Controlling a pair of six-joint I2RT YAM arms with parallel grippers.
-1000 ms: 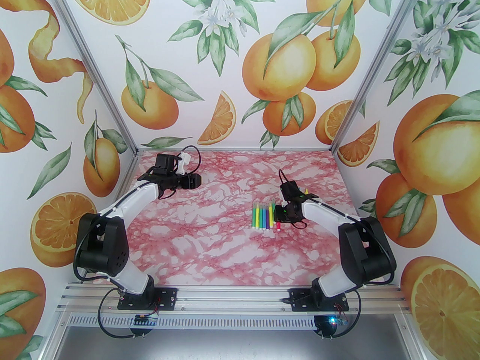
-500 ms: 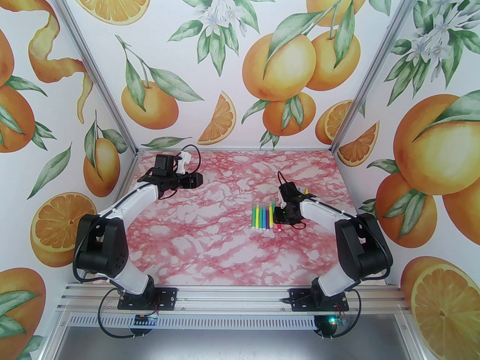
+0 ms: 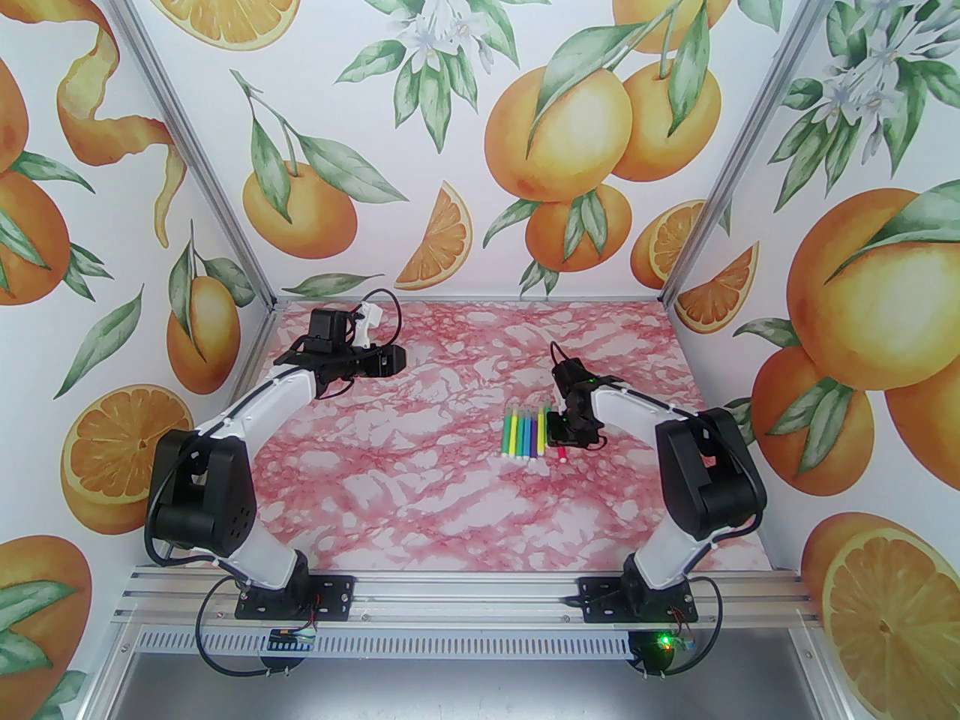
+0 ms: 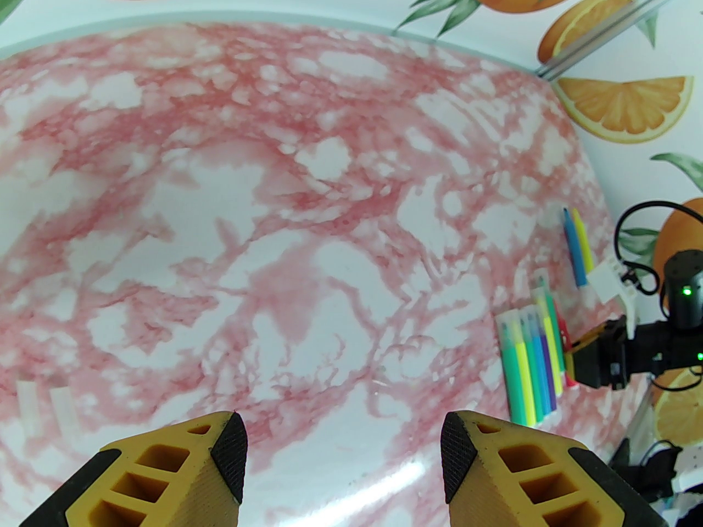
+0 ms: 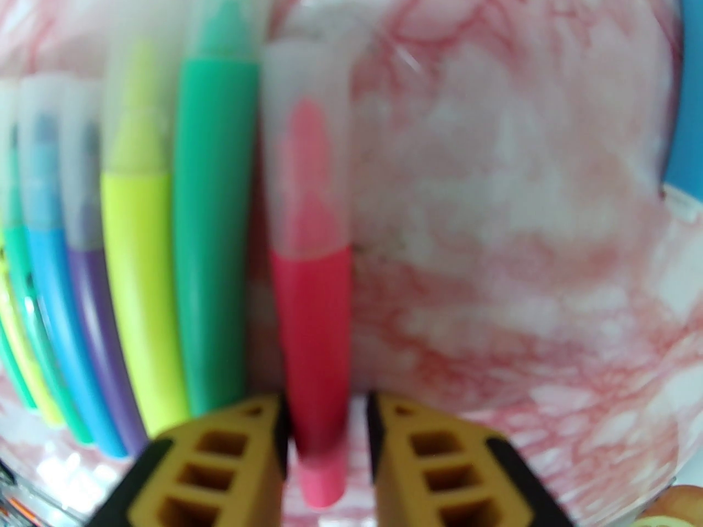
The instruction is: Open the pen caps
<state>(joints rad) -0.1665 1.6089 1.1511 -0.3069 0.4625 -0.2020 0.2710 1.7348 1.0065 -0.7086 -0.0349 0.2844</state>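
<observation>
We've narrowed the right hand (image 5: 327, 415) around the red pen (image 5: 310, 316), not clamped yet; cap (image 5: 305, 146) still on; left hand (image 4: 343, 448) apart, idle.

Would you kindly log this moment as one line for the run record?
left gripper: open, empty | right gripper: open, straddling red pen | its cap: on

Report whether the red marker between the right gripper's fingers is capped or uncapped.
Capped. In the right wrist view, the red marker has a frosted cap seated over its pink tip, meeting the barrel.
</observation>
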